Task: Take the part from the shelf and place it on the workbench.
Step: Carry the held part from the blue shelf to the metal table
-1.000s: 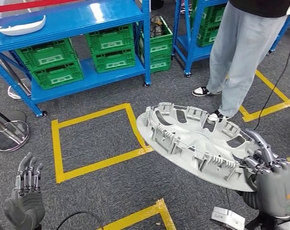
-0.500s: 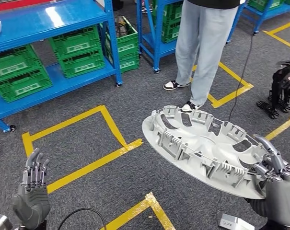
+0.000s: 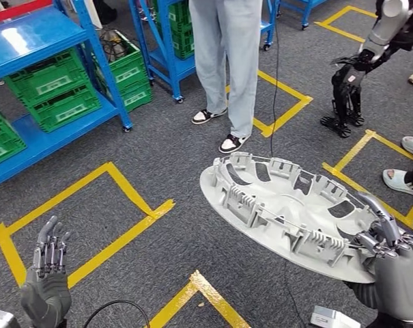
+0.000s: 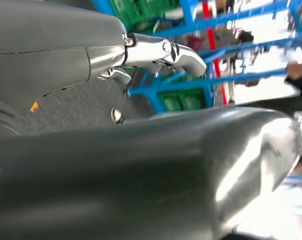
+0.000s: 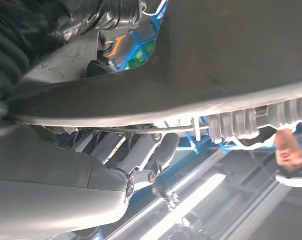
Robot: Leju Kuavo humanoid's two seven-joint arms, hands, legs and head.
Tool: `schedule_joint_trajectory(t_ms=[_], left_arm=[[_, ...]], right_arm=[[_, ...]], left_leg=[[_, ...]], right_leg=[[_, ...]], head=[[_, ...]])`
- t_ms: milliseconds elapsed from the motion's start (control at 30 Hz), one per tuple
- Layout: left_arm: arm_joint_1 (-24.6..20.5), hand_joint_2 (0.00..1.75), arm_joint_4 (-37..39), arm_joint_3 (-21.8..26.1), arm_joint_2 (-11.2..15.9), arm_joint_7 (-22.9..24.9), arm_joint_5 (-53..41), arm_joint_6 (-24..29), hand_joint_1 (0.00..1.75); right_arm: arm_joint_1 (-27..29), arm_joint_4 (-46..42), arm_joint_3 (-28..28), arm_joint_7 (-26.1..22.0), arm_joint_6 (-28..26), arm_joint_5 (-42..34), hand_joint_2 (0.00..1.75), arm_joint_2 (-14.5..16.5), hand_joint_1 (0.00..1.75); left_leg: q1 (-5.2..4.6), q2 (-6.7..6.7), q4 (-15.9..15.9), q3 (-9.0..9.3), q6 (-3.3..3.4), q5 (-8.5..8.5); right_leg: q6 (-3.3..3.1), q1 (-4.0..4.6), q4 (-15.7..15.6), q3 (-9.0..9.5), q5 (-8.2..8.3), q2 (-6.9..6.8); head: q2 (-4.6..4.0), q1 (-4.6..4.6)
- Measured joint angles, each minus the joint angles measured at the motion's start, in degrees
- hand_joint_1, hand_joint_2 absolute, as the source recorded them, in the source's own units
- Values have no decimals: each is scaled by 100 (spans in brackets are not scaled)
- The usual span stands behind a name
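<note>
- Grey plastic, round and ribbed on its upturned inner face: the part (image 3: 287,212) is a large wheel-cover-like disc, held tilted in the air above the carpet (image 3: 158,157), well away from the shelf (image 3: 54,82).
- The right hand (image 3: 394,263) grips the part at the rim farthest from the shelf, fingers (image 3: 381,219) hooked over the edge; the palm is beside the disc and the wrist is cut off by the picture's corner.
- In the right wrist view the part (image 5: 232,60) is a dark, blurred slab across the picture, with the fingers (image 5: 142,155) curled against its wire ring.
- The left hand (image 3: 46,283) is raised, holding nothing, fingers upright and apart, on the shelf side of the part and well apart from it; its wrist is cut off.
- The left wrist view is mostly blurred grey hand, one finger (image 4: 168,52) standing out straight.
- A person's legs (image 3: 230,61) stand beyond the part, cut off above the thighs.
- Yellow tape (image 3: 117,239) marks squares on the carpet between the shelf and the part.
- Green crates (image 3: 60,92) sit in the shelf, partly cut off.
</note>
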Motion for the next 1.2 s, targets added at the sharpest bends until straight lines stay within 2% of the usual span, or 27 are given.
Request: schedule_joint_trajectory(t_ms=[33,67,100,133,200,267,333,367,400,467,500,533,567,600,633,667,733,800,867,933,1000,1033,1067,1100,1133,1167,1200], left_arm=[[32,0,0,5,-2,1,-35,-9,0],[60,0,0,10,-7,1,-70,-20,0],[84,0,-1,16,-13,2,-102,-33,0],[106,0,-4,25,-20,11,-136,-43,0],[155,0,-28,40,-29,45,-192,-54,0],[242,0,-91,44,-25,82,-232,-31,0],[325,0,-156,39,-10,102,-255,22,0],[340,0,-178,33,-2,112,-261,52,0],[345,0,-195,25,3,123,-268,83,0],[351,0,-212,-4,15,154,-283,143,0],[355,0,-214,-20,24,164,-288,172,0],[355,0,-214,-38,34,175,-291,199,0],[349,0,-213,-55,47,180,-289,221,0],[335,0,-213,-73,59,183,-286,241,0],[320,0,-212,-90,71,186,-273,259,0],[309,0,-212,-100,80,185,-253,272,0],[298,0,-213,-92,90,162,-154,253,0],[285,0,-214,-48,93,117,-43,155,0],[249,0,-213,-5,92,82,12,59,0],[212,0,-211,24,91,67,28,22,0],[196,0,-202,45,91,60,32,3,0],[185,0,-191,50,91,58,32,-13,0],[162,0,-166,53,87,55,39,-38,0],[124,0,-129,57,79,47,46,-70,0],[74,0,-87,63,68,38,52,-102,0],[24,0,-41,75,54,30,49,-124,0],[-24,0,2,92,40,25,30,-128,0]], right_arm=[[-6,4,10,-19,3,-6,175,25,175],[-15,12,23,-33,7,-15,175,48,175],[-27,22,39,-46,14,-27,175,67,175],[-40,31,55,-58,20,-43,175,84,175],[-67,45,85,-78,33,-74,175,109,175],[-78,54,108,-104,47,-112,175,130,175],[-60,60,122,-142,61,-154,175,153,175],[-39,62,125,-164,66,-179,175,164,175],[-25,63,126,-190,71,-206,175,175,175],[-11,65,122,-241,85,-271,175,202,175],[-11,65,118,-265,94,-300,175,217,175],[-6,66,107,-284,102,-327,175,234,175],[6,66,91,-303,109,-349,175,250,175],[17,67,71,-320,114,-369,175,263,175],[26,69,48,-336,119,-384,175,279,175],[30,72,31,-348,122,-385,175,297,175],[2,75,25,-340,127,-303,175,338,175],[-40,71,52,-261,121,-154,175,365,175],[-51,63,74,-166,111,-43,175,372,175],[-59,52,79,-117,103,9,175,372,175],[-76,43,86,-87,90,45,175,372,175],[-78,42,93,-63,81,66,175,372,175],[-75,41,98,-32,69,93,175,372,175],[-66,41,99,5,55,120,175,372,175],[-54,41,96,37,41,150,175,372,175],[-41,39,91,68,25,184,175,372,175],[-23,36,85,93,6,222,175,372,175]], left_leg=[[-1,-33,309,-131,10,-103],[-2,-47,432,-184,25,-88],[-3,-63,334,-141,46,44],[-4,-104,40,-13,74,260],[3,-362,-681,286,138,638],[5,-551,-1052,424,167,718],[4,-467,-1136,439,173,696],[12,-393,-1167,444,188,710],[21,-320,-1198,450,208,731],[24,-151,-1235,460,240,756],[16,-67,-1235,457,248,756],[10,25,-1234,456,251,754],[6,115,-1233,456,252,752],[4,198,-1232,456,249,749],[5,280,-1230,462,241,742],[6,355,-1225,473,224,731],[-22,487,-1199,487,160,692],[-56,593,-1177,502,101,670],[-44,667,-1165,519,53,651],[-12,438,-950,446,3,461],[4,82,-295,176,-8,78],[2,0,103,-3,4,-91],[-3,-34,401,-144,23,-175],[-11,-49,507,-205,50,-144],[-22,-72,396,-170,86,1],[-36,-137,86,-43,129,229],[-50,-314,-303,120,182,453]], right_leg=[[-8,6,4,-12,6,76],[-12,12,12,-20,10,158],[-14,16,20,-23,12,245],[-13,19,29,-20,12,333],[4,16,50,-35,17,491],[62,-2,74,-105,43,630],[145,-22,71,-201,87,760],[176,-19,92,-245,79,711],[198,-8,185,-310,17,576],[224,13,713,-555,-283,191],[239,12,1089,-725,-470,72],[255,7,1442,-882,-621,19],[270,1,1666,-976,-688,-8],[281,-4,1702,-974,-657,-28],[288,-10,1501,-844,-520,-59],[292,-17,1114,-611,-325,-132],[259,9,338,-147,-89,-353],[181,41,89,-15,-83,-414],[95,39,97,-52,-57,-273],[22,33,89,-70,-28,-152],[-29,38,85,-87,-6,-25],[-46,51,85,-96,2,49],[-58,67,86,-101,8,129],[-67,82,87,-104,14,210],[-72,97,88,-101,20,293],[-73,106,89,-93,23,373],[-71,105,91,-92,28,448]], head=[[0,1],[0,1],[0,1],[0,1],[0,7],[0,7],[0,2],[0,6],[0,20],[0,55],[0,68],[0,74],[0,73],[0,74],[0,75],[0,74],[0,76],[0,71],[0,69],[0,58],[0,36],[0,32],[0,30],[0,32],[0,33],[0,34],[0,37]])
